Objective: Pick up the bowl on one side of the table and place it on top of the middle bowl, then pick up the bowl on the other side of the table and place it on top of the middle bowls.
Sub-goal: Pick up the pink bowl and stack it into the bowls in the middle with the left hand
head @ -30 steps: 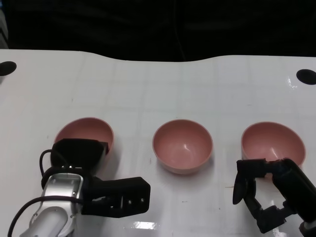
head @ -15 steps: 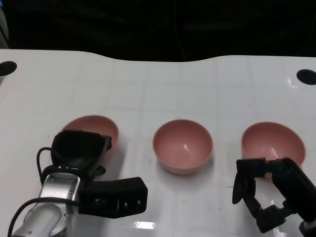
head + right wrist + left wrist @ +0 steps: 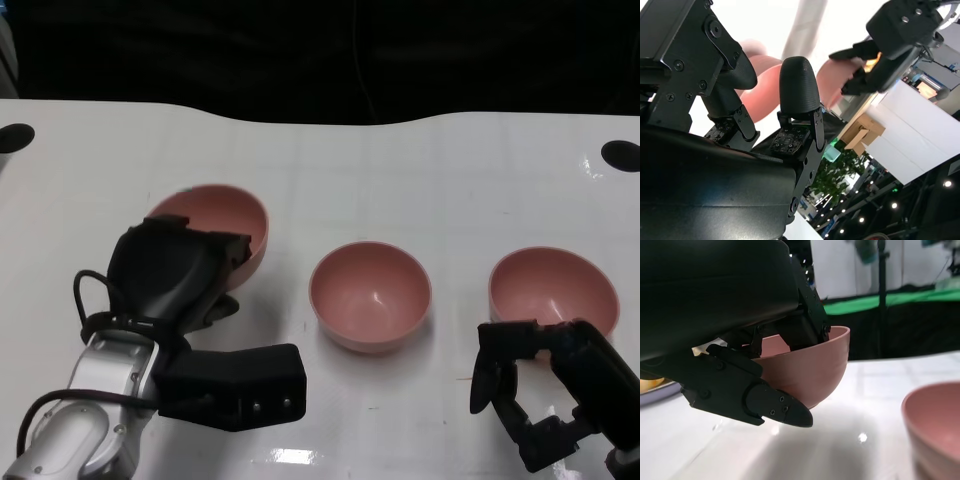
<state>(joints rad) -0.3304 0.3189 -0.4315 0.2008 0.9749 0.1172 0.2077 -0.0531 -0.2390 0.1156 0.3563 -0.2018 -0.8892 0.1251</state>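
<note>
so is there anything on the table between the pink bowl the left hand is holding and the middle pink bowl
Nothing visible. The left hand grips the left pink bowl, lifted and tilted in the left wrist view. Between it and the middle pink bowl lies only bare white table. The right hand sits by the right pink bowl, off that path.

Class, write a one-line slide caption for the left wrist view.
Left hand holds a pink bowl lifted above the white table.

Studio lab: green screen (image 3: 900, 297), ceiling spotlights (image 3: 946, 183)

right robot hand (image 3: 765, 100) | fingers apart, empty | pink bowls (image 3: 767, 90) beyond
</note>
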